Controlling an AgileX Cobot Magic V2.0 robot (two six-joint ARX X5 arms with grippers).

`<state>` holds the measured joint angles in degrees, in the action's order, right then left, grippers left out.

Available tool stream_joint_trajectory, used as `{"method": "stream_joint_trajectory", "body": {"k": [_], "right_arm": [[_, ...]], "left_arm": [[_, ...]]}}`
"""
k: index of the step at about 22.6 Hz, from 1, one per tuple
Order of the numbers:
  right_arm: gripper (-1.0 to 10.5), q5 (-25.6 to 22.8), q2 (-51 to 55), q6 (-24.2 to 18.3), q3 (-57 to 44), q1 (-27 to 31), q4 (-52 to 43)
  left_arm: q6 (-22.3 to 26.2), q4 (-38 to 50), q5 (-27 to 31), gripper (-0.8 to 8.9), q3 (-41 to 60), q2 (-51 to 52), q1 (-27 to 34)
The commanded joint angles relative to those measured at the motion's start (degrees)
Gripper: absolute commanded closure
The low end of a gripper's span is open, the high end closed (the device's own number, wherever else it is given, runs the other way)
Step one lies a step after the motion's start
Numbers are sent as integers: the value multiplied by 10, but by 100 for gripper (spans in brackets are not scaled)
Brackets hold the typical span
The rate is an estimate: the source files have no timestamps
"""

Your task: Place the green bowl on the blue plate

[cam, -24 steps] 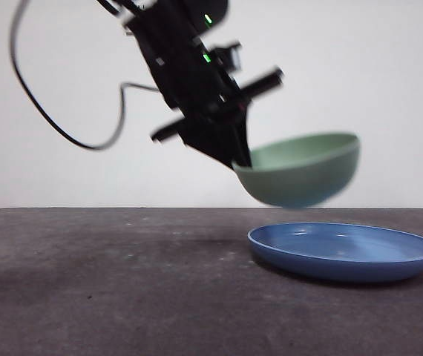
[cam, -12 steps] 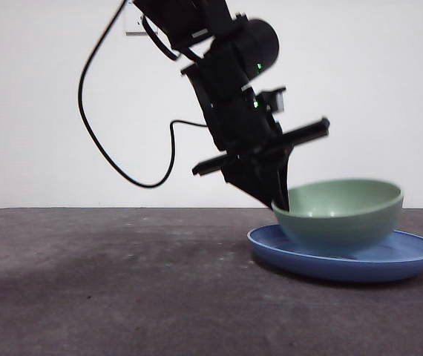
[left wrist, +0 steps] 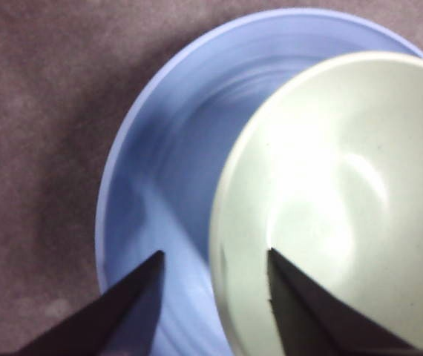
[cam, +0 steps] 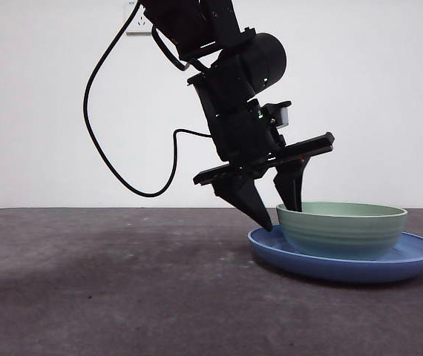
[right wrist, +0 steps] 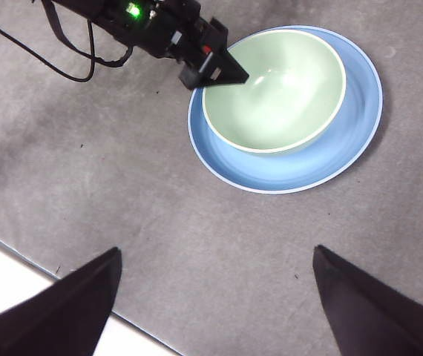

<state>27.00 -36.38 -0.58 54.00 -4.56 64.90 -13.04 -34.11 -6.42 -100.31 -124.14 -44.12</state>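
Observation:
The green bowl (cam: 341, 230) sits upright on the blue plate (cam: 413, 261), a little off-centre toward the arm's side. My left gripper (cam: 280, 215) is open and straddles the bowl's near rim. One jaw is inside the bowl and the other is outside, low over the plate. In the left wrist view the bowl (left wrist: 330, 208) and plate (left wrist: 167, 163) fill the picture, with the left gripper (left wrist: 214, 254) open across the rim. My right gripper (right wrist: 216, 252) is open and empty, high above the table, looking down on the bowl (right wrist: 274, 89), the plate (right wrist: 300, 167) and the left gripper (right wrist: 223, 70).
The dark grey table (cam: 122, 282) stretches left of the plate. Its pale edge (right wrist: 18, 289) shows in the right wrist view. A black cable (cam: 115, 163) hangs from the left arm.
The left gripper brought the bowl down from the air onto the plate. The bowl went from tilted to level. The jaws have opened and let go of the rim.

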Motion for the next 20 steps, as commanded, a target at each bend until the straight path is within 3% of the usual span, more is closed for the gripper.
{"method": "stream_joint_trajectory", "body": {"k": [1,7,15,20], "right_arm": [[531,0,-2,6,11,-2,-5],[531,0,-2,6,11,-2,-5],[531,0,-2,5,11,-2,-2],[531,0,-2,5,11,-2,-2]], "left_arm": [[-3,2,-1,549,-17,-10,-7],[4,-15,0,532,-17,70,1],[17,-69,0,532,-9,289,56],[44,-99,0,532,108,469,114]]}}
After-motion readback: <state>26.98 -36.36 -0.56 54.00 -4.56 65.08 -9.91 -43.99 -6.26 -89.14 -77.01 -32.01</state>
